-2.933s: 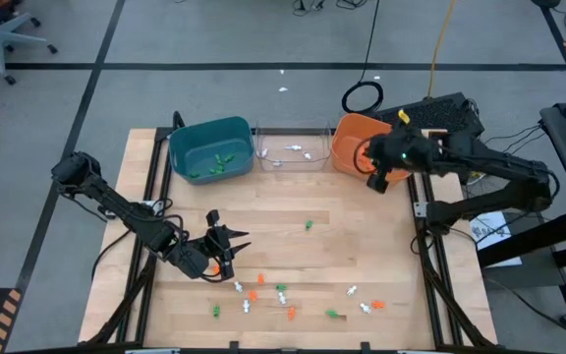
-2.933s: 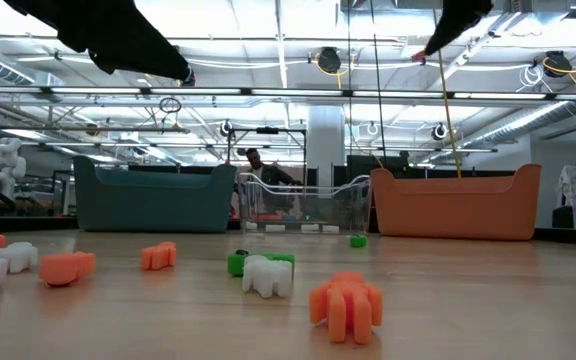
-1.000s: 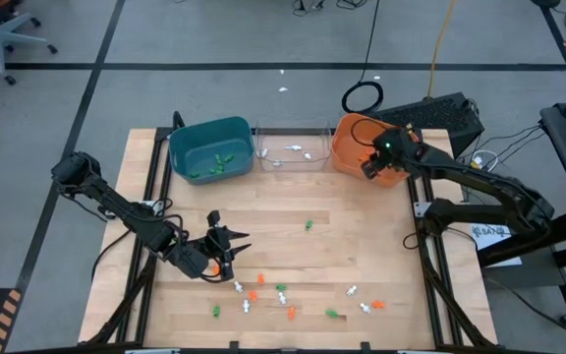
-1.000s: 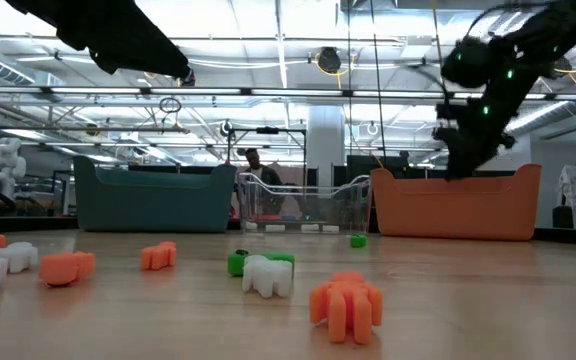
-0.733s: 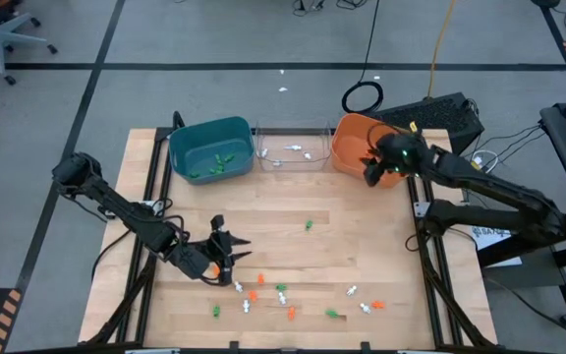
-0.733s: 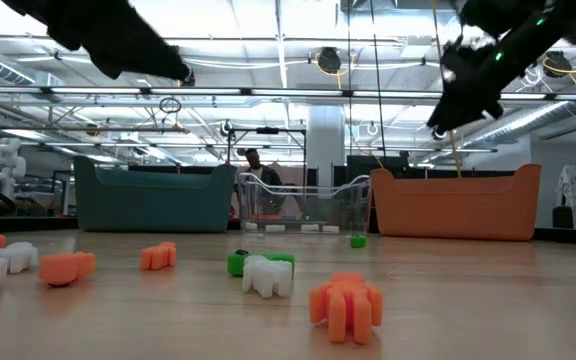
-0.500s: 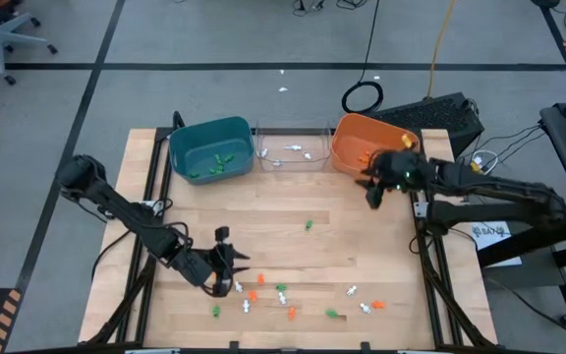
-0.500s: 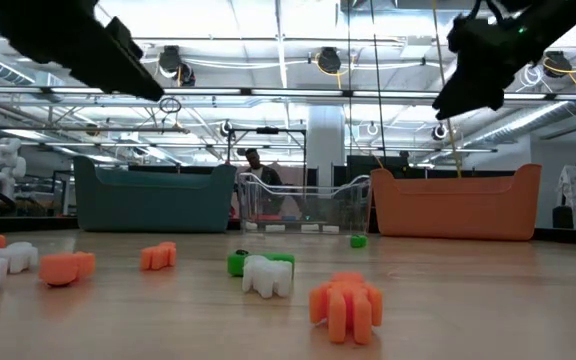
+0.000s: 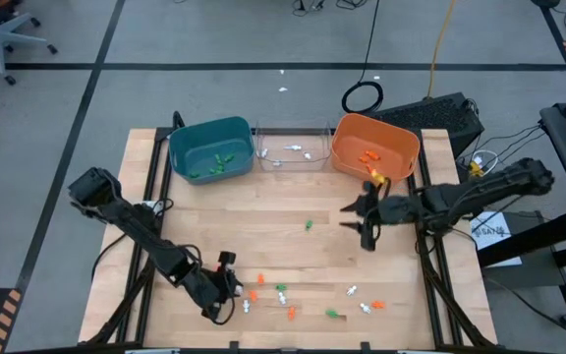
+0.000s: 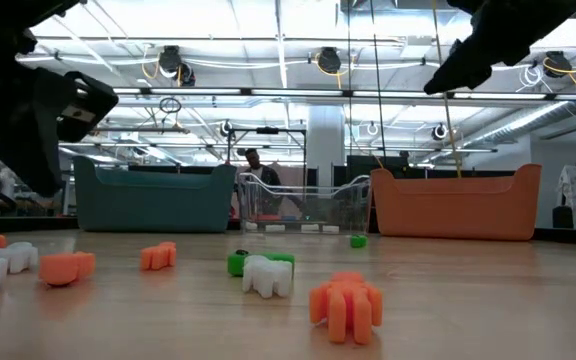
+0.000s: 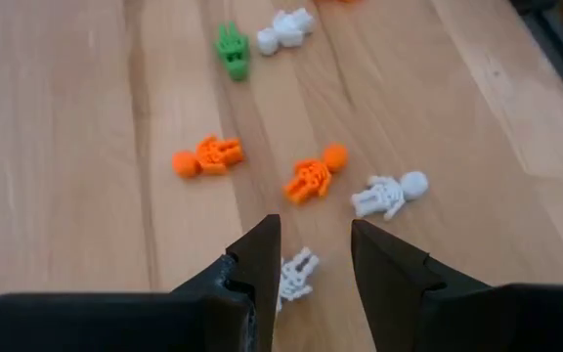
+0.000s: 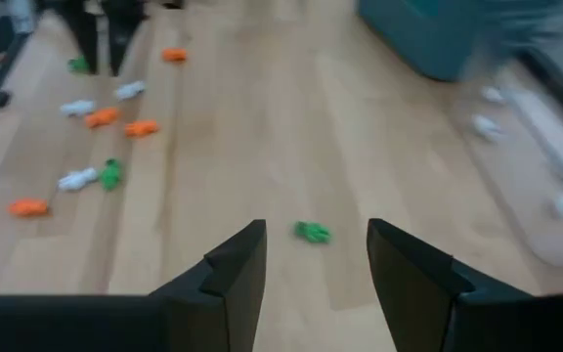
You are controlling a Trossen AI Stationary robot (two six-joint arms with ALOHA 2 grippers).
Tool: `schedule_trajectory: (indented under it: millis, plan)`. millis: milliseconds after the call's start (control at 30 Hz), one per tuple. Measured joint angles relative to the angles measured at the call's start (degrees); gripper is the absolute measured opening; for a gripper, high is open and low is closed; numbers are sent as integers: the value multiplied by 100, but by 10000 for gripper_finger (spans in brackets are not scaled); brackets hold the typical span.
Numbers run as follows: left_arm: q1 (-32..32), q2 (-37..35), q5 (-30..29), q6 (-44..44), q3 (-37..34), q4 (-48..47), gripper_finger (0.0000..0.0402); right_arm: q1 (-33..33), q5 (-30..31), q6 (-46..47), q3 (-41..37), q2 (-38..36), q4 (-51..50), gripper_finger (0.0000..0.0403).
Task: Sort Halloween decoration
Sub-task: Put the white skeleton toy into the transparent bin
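Note:
Small orange, green and white Halloween trinkets (image 9: 281,295) lie scattered on the wooden table near its front edge. My left gripper (image 9: 229,283) hangs low over the left end of this cluster, open, with a white skeleton (image 11: 296,275) lying between its fingers. An orange figure (image 11: 313,176) and another white one (image 11: 389,193) lie just beyond. My right gripper (image 9: 355,226) is open above the table's right middle, pointing at a lone green trinket (image 12: 311,232), also seen in the high view (image 9: 309,225).
Three bins stand along the far edge: teal (image 9: 211,147) with green pieces, clear (image 9: 291,147) with white pieces, orange (image 9: 374,152) with orange pieces. Bare wood lies between the bins and the front cluster. In the low view, an orange figure (image 10: 346,305) lies nearest.
My right gripper has left the orange bin and swung toward the table's near edge and left, coming down toward the lone green trinket. My left gripper has moved toward the near edge and down onto the left end of the trinket cluster.

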Motion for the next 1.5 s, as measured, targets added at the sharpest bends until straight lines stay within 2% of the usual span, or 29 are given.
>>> schedule_trajectory:
  millis: [233,400,567,767,933,1033,1267,1500]
  plan:
    - [4,206,-11,257,224,-1000,153,660,6,-274,0,1011,768,162]
    - [-11,204,-302,533,235,-1051,155,924,8,-266,0,1641,1107,162]
    - [-18,326,-204,865,235,-1065,151,1053,6,-257,-2,2100,1550,162]
    - [-29,610,-103,1154,257,-933,115,1082,31,-286,-2,2336,1957,162]
    - [-27,626,-110,1359,244,-852,49,1082,429,-414,-2,2397,2187,162]
    - [-27,626,-128,1353,241,-850,13,1079,458,-409,-2,2390,2276,162]
    - [-114,645,-485,1252,234,-778,15,1091,466,-490,-2,2472,2840,162]
    - [-107,489,-1368,1208,379,-771,10,1111,604,-1167,-2,3060,4187,162]
